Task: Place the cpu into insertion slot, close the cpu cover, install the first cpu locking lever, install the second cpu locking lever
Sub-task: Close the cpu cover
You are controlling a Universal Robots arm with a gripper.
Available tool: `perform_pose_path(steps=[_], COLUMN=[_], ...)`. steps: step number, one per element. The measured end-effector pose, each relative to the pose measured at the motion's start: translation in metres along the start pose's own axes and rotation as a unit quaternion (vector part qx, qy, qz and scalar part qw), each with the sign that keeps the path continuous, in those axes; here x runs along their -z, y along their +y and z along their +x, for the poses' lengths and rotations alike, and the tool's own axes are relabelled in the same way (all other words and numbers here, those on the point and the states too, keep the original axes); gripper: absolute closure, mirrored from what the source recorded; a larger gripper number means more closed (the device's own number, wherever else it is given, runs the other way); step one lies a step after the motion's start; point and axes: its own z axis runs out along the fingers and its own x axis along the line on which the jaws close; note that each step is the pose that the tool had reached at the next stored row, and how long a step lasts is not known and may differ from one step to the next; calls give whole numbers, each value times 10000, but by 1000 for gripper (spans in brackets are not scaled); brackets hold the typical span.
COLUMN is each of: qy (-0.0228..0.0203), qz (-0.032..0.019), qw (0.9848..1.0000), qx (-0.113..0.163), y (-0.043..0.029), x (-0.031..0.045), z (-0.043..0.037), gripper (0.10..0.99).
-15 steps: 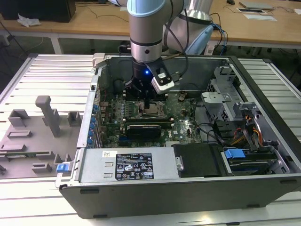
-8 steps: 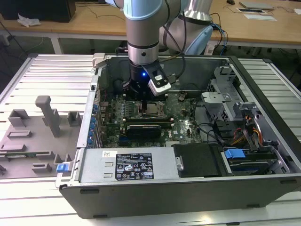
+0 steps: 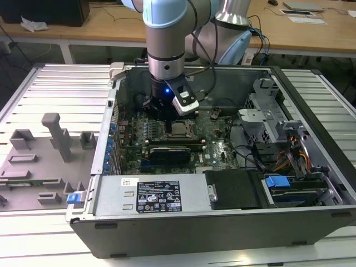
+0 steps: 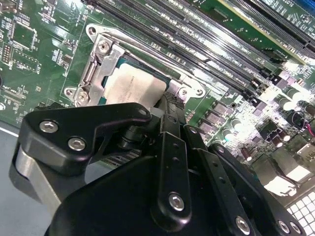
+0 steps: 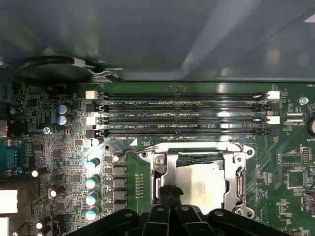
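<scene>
The cpu [image 5: 205, 183] lies flat in the insertion slot [image 5: 197, 158], its pale silver top showing through the cut-out of the cpu cover [image 5: 241, 173]. The cover looks lowered around the chip. In the second wrist view the cpu [image 4: 134, 87] sits inside the cpu cover [image 4: 98, 66], and a thin wire locking lever [image 4: 147, 54] runs along the side nearest the memory slots. My gripper [image 5: 167, 192] is shut, its black tip touching down at the chip's edge by the cover frame. From outside, the gripper [image 3: 167, 118] hangs just above the insertion slot [image 3: 179, 129].
Long black memory slots [image 5: 184, 114] run beside the socket, and capacitors [image 5: 91, 183] stand on its other side. The open computer case [image 3: 311, 100] walls in the board, with cables and a drive cage [image 3: 267, 119] at the exterior view's right. A grey fixture tray [image 3: 50, 161] lies outside the case.
</scene>
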Motion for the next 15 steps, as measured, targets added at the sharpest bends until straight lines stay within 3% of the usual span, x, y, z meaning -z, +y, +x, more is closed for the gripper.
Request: perform_pose_path(steps=[7,15], qy=[1,0], qz=[-10,-11], qw=[9998,9998], qx=[181,187], y=[2,3], x=[-17,12], z=[2,0], gripper=[980,980])
